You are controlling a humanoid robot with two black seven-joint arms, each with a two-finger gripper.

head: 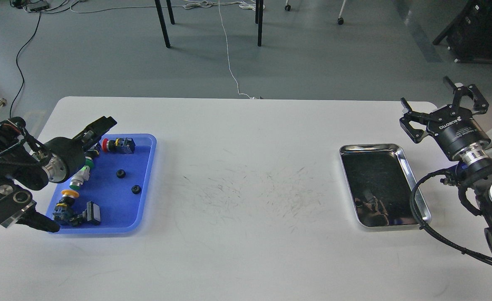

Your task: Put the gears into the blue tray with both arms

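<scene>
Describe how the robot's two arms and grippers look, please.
Both arms are black with silver joint rings and loose black cables. The right gripper has black linked fingers and white ROBOTIQ lettering on its round body. The left gripper is plain black, its fingers indistinct.

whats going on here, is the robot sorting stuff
A two-armed robot is putting gears into a blue tray. Two gears already lie in it, among several push-button switches. The left gripper hovers over the tray's far left corner; whether it is open is unclear. The right gripper is open and holds nothing, raised beyond a silver tray with nothing in it.
</scene>
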